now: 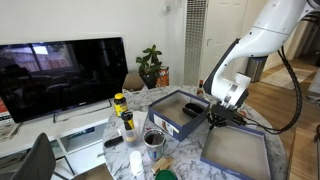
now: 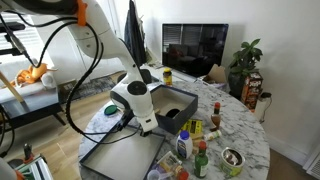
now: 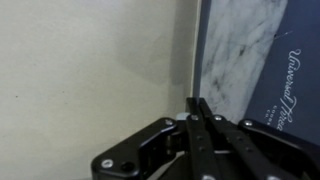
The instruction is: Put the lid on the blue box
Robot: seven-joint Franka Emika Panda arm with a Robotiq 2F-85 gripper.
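Shows glossy white rounded arm segments (image 1: 262,35), with an orange ring (image 2: 82,11) at one joint. Carries thick black cables (image 1: 297,88) alongside. Ends in a matte black metal gripper (image 3: 197,102) bearing small silver screws (image 3: 108,163).

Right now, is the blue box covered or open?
Open: the lid lies inside-up beside the blue box, whose interior shows.

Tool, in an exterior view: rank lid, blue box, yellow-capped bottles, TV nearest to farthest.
From the tool, in an exterior view:
1. lid: at the tool, gripped by its rim.
2. blue box: right beside the lid, on the TV side.
3. yellow-capped bottles: beyond the box, near the table edge.
4. TV: farthest, off the table.
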